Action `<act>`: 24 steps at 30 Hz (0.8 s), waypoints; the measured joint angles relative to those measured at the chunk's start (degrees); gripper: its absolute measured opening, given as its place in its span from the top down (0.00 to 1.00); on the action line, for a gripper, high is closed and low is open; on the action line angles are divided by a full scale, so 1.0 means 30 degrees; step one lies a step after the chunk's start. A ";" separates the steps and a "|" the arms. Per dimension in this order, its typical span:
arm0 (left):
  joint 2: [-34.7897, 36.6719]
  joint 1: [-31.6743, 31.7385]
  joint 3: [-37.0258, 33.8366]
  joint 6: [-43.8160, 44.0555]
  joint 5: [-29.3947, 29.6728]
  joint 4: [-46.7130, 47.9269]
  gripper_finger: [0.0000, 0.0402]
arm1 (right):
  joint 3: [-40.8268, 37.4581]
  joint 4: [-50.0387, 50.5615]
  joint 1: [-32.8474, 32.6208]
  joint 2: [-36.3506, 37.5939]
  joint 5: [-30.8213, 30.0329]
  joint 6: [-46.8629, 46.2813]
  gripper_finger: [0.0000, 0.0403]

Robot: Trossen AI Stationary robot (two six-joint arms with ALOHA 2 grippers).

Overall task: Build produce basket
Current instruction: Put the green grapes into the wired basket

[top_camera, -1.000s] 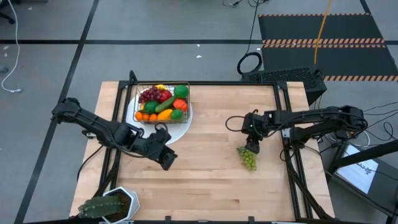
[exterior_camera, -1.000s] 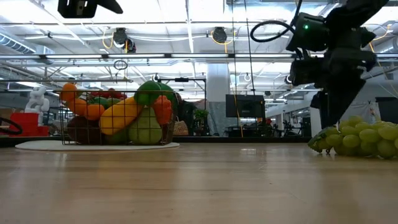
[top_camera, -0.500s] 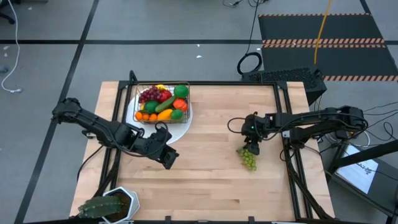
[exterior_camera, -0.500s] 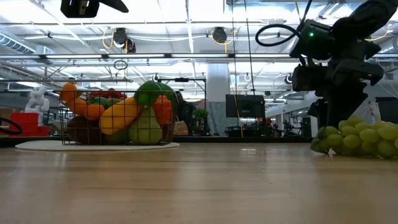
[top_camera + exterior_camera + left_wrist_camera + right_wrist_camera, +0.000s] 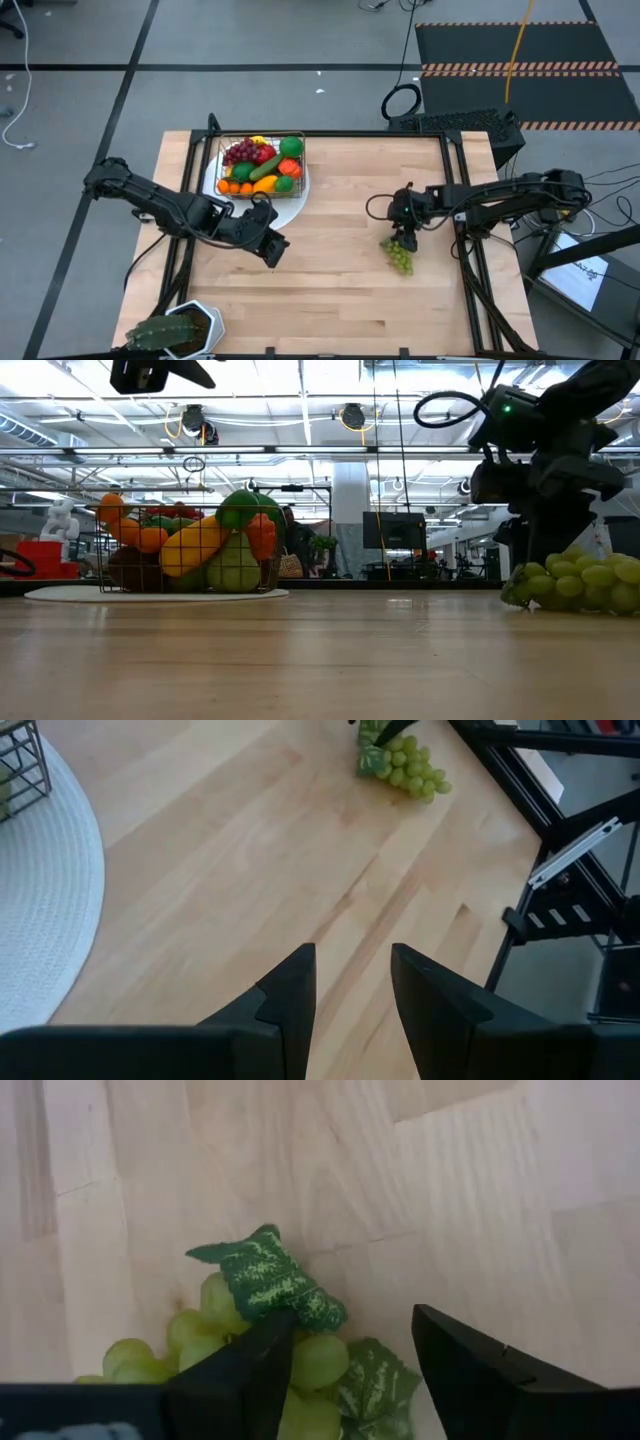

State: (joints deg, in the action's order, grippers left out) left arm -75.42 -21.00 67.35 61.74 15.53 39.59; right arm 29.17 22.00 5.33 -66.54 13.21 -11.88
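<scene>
The wire basket (image 5: 221,150) stands on the round white plate (image 5: 286,212) at the table's far left, filled with produce (image 5: 262,163): purple grapes, limes, an orange pepper, a banana. A bunch of green grapes (image 5: 400,257) lies on the wood at the right, its leafy end toward the far edge. My right gripper (image 5: 352,1318) is open, slanting down over that leafy end (image 5: 285,1290), one finger at the leaves and the other well clear. My left gripper (image 5: 352,952) hangs open above bare wood, just nearer than the plate (image 5: 50,920). My right gripper has one finger (image 5: 250,1370) right beside the leaves and top grapes (image 5: 318,1360) of the green bunch. Whether it touches them, I cannot tell. The other finger (image 5: 470,1365) stands apart over bare wood. The bunch lies on the table.
A spiky green potted plant (image 5: 172,330) sits at the near left corner. Black frame rails run along the table's left and right sides (image 5: 470,270). Bare wood spreads between the plate and the grapes.
My right gripper has rolled and tipped slightly over the leafy end of the green grapes. The bunch still lies in the same place on the table.
</scene>
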 joint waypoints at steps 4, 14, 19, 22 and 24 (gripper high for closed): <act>0.0000 -0.0005 0.0000 -0.0139 -0.0007 0.0000 0.67 | 0.0000 0.0772 -0.0335 0.0027 0.0041 -0.1119 0.42; 0.0000 -0.0005 0.0000 -0.0037 -0.0146 0.0000 0.67 | 0.0554 0.0766 -0.0825 0.0568 0.1428 -0.3416 0.43; 0.0000 -0.0005 0.0000 -0.0113 -0.0146 -0.0032 0.67 | 0.1005 0.0705 -0.0825 0.1009 0.2125 -0.3698 0.47; 0.0000 -0.0005 0.0000 -0.0161 -0.0143 -0.0026 0.67 | 0.1005 0.0660 -0.0838 0.0960 0.1603 -0.5021 0.48; 0.0000 -0.0005 0.0000 -0.0183 -0.0113 -0.0022 0.67 | 0.1005 0.0627 -0.1076 0.0925 0.1049 -0.5670 0.48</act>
State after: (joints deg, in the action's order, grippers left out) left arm -75.42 -21.02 67.35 61.19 15.19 39.53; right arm 32.18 23.88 2.10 -63.77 16.36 -28.89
